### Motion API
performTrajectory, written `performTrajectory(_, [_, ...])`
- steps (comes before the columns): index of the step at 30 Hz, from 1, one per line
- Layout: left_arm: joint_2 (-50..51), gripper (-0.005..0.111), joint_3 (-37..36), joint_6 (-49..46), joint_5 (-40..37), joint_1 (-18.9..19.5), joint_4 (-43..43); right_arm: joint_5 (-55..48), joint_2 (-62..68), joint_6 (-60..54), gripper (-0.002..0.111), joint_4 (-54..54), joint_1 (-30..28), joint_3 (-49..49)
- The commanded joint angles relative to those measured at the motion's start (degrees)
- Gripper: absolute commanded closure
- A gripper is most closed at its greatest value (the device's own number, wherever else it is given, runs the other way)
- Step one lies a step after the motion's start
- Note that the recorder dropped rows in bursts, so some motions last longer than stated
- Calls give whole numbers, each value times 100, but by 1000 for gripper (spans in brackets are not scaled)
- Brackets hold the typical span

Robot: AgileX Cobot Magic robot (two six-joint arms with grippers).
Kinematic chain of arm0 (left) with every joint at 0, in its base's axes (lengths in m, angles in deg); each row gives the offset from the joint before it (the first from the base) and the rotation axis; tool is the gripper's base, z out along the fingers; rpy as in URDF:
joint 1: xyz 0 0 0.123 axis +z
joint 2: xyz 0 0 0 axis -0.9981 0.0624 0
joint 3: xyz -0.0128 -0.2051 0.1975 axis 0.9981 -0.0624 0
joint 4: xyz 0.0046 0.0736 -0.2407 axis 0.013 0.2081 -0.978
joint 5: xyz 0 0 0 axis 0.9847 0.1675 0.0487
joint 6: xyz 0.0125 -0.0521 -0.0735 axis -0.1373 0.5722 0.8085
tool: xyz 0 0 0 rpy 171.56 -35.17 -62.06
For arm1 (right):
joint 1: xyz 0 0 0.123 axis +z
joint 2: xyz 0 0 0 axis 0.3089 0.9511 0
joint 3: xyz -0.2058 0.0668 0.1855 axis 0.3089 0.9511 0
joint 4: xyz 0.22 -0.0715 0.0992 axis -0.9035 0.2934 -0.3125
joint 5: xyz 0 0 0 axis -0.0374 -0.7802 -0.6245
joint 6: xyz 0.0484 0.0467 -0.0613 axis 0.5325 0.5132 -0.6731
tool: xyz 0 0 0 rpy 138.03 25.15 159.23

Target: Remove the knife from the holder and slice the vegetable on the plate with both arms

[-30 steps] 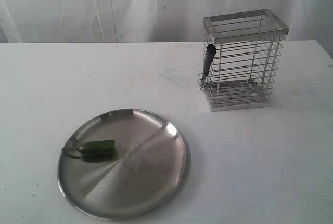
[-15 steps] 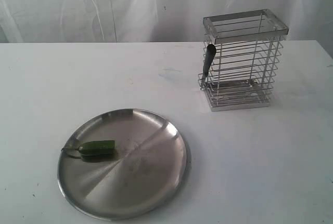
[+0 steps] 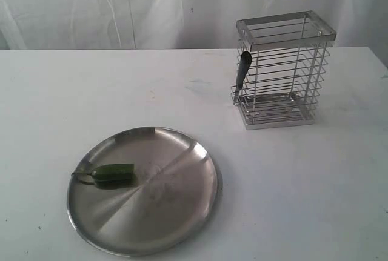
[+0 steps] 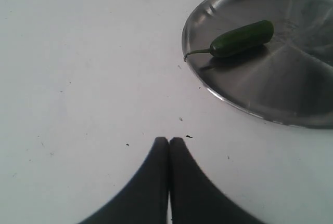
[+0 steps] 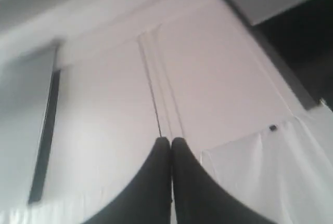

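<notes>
Knife [image 3: 244, 67] at the left side of the holder [image 3: 291, 39] as the exterior view shows it. The black handle points up and is slightly tilted, with its top below the holder's rim. The blade cannot be made out among the wires, and it cannot be told whether the knife stands inside the wire wall or against it.

Table [image 3: 121, 91]: a white surface that carries all the objects, with a white draped backdrop [image 3: 91, 6] behind it.

Plate [image 3: 176, 194]: round, shallow and made of steel. It lies flat at the near left of the table, well apart from the holder.

Holder: a tall basket of horizontal steel wires with a flat rim and base. It stands upright at the far right of the table.

Left gripper [image 4: 168, 141]: two dark fingers pressed together along their length, with nothing between them. It hangs above bare table near the plate's rim and touches neither the plate nor what lies on it.

Right gripper [image 5: 170, 141]: its fingers are likewise pressed together and hold nothing. It is aimed at pale wall panels and a strip of white cloth, not at the table.

Vegetable [image 3: 113, 173]: a glossy dark-green pepper, whole and uncut. It lies on its side on the left part of the plate. Its thin curved stem reaches the plate's left rim in the exterior view.
</notes>
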Motion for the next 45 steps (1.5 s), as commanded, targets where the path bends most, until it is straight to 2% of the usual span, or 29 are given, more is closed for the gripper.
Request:
performTrajectory(1, [-27, 107, -14, 6, -61, -5, -42, -1759, 1651, -386, 108, 3385, 11, -982])
performTrajectory(2, [-27, 107, -14, 6, -61, -5, -42, -3059, 2113, -160, 108, 3896, 11, -982])
performTrajectory(3, [-27, 107, -14, 6, -61, -5, -42, -3897, 2406, -147, 108, 3941, 11, -951])
performTrajectory(6, [-27, 107, -14, 6, -61, -5, -42, -7645, 3857, -147, 108, 3877, 11, -933])
performTrajectory(7, [-27, 107, -14, 6, -61, -5, -42, -8201, 4067, -175, 108, 3700, 11, -933])
performTrajectory(8, [-27, 107, -14, 6, -61, -5, -42, -8823, 4283, -498, 108, 3079, 11, -946])
performTrajectory(9, [-27, 107, -14, 6, -61, -5, -42, -9066, 4311, -1302, 108, 2313, 11, -946])
performTrajectory(10, [-27, 107, -14, 6, -61, -5, -42, -9124, 4235, -2072, 108, 1616, 11, -946])
performTrajectory(11, [-27, 107, -14, 6, -61, -5, -42, -9112, 4098, -3098, 108, 452, 30, -987])
performTrajectory(14, [-27, 107, -14, 6, -61, -5, -42, -9177, 3793, -4888, 108, -1789, 184, -1137])
performTrajectory(16, [-27, 107, -14, 6, -61, -5, -42, -9511, 3709, -6068, 108, -3429, 564, -1327])
performTrajectory(20, [-27, 107, -14, 6, -61, -5, -42, -9755, 3867, -6059, 108, -3460, 1333, -1618])
performTrajectory(23, [-27, 107, -14, 6, -61, -5, -42, -9890, 4138, -5779, 108, -3350, 2117, -1878])
performTrajectory(29, [-27, 107, -14, 6, -61, -5, -42, -9874, 4716, -4571, 108, -2488, 3407, -2210])
performTrajectory(34, [-27, 107, -14, 6, -61, -5, -42, -10483, 5058, -4515, 108, -2606, 3975, -2350])
performTrajectory(39, [-27, 107, -14, 6, -61, -5, -42, -10973, 5375, -4428, 108, -2254, 4598, -3030])
performTrajectory(41, [-27, 107, -14, 6, -61, -5, -42, -10973, 5655, -3920, 108, -1771, 4678, -3510])
performTrajectory(45, [-27, 107, -14, 6, -61, -5, -42, -10978, 6073, -3312, 108, -1465, 4678, -4031])
